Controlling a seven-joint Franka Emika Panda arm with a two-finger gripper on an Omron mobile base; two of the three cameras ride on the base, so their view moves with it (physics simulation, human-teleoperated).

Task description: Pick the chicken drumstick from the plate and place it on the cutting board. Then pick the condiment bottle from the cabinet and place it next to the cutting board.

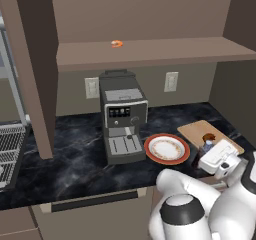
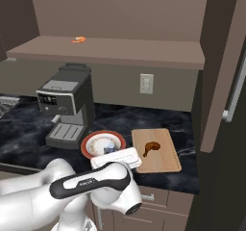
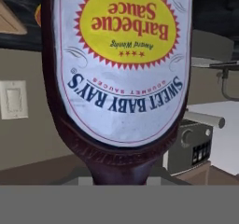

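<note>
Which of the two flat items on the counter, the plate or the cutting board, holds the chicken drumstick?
The cutting board: the tan rectangular one, right of the round red-rimmed plate. The chicken drumstick lies on its wood.

Condiment bottle [image 3: 122, 73] running past the top edge of the hand view, cap out of frame, fingertips showing on either side of its neck. In the left base view, showing only as a small blue-and-white patch behind the white hand; grip state impossible to tell. Cutting board [image 1: 210, 134] being covered at its near end by the hand. Plate [image 2: 92, 141] being overlapped on its near right by the arm.
</note>
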